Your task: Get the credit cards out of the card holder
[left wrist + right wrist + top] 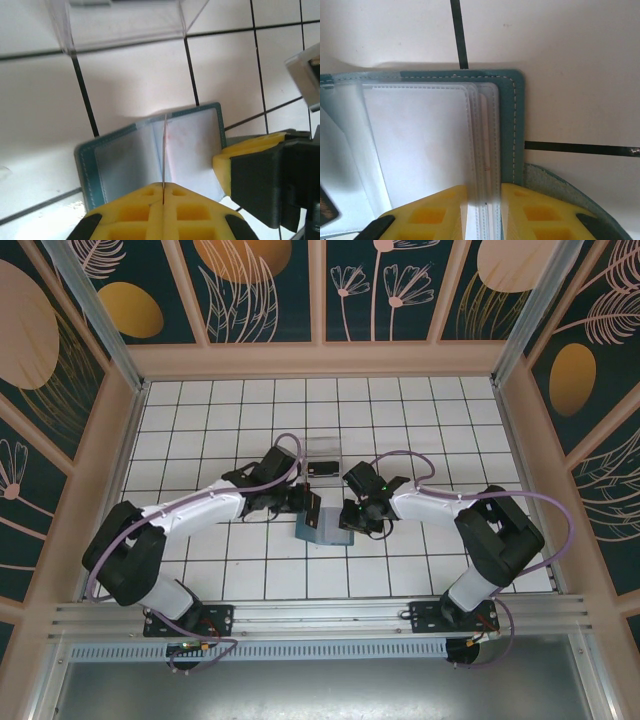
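Card holder: one, teal (320,533), lying open on the white tiled table (200,420) between the two grippers, its two halves spread flat, and straddling a dark grout line.
Sleeves: several clear sleeves (482,130) stacked in the right half, at least three edges showing side by side. I cannot tell whether a card sits in them.
Held card: one (164,150), dark, standing edge-on above the holder's fold.
Left gripper: one (308,508), its yellow pads (135,210) pressed together on the held card at its near end.
Right gripper: one (352,523), its pads (530,210) pinching the card holder by the clear sleeves at the right half's near edge, with the teal border (512,125) just outside the grip.
Credit cards: one dark card (322,469) lies inside the clear box.
Clear box: one (322,448), just beyond the holder and apart from it.
Open room: bare tiles on the far side, left and right; the walls are well apart from the holder.
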`<state>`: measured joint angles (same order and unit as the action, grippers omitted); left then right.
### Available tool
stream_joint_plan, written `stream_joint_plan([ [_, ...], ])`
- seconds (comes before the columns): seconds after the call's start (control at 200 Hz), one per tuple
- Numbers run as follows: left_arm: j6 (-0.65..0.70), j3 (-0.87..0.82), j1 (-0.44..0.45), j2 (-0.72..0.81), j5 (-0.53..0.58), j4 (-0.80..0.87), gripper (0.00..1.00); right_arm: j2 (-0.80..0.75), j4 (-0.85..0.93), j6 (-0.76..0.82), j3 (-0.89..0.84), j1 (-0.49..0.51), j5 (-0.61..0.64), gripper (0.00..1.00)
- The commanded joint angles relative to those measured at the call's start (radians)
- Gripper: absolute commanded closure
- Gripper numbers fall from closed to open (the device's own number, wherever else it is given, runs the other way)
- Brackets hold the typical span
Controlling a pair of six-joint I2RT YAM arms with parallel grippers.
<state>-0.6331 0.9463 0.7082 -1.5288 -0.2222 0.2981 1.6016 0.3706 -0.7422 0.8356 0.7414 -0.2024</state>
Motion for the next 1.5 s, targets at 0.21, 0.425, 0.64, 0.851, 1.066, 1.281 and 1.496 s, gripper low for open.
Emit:
stream_joint_plan([
  [0.21, 0.534, 0.23, -0.006, 0.025, 0.151, 0.193, 1.0, -0.023, 0.065, 0.012, 0.03, 0.007, 0.031, 0.75],
  [0.425, 0.822, 0.435, -0.006, -0.068, 0.216, 0.303, 1.0, -0.031, 0.083, 0.023, 0.052, 0.007, 0.039, 0.75],
  [0.64, 1.092, 0.644, -0.006, -0.265, 0.132, 0.489, 1.0, -0.053, 0.094, 0.018, 0.056, 0.007, 0.047, 0.75],
  [0.851, 1.307, 0.747, -0.006, -0.409, 0.153, 0.596, 1.0, -0.074, 0.106, 0.006, 0.049, 0.006, 0.058, 0.75],
  [1.066, 1.419, 0.83, -0.007, -0.474, 0.135, 0.617, 1.0, -0.092, 0.098, -0.016, 0.037, 0.009, 0.057, 0.75],
  [1.281, 1.493, 0.93, -0.011, -0.551, 0.154, 0.683, 1.0, -0.116, 0.108, -0.027, 0.031, 0.01, 0.069, 0.75],
  [1.496, 1.521, 1.082, -0.028, -0.652, 0.136, 0.771, 1.0, -0.129, 0.11, -0.034, 0.026, 0.01, 0.075, 0.75],
])
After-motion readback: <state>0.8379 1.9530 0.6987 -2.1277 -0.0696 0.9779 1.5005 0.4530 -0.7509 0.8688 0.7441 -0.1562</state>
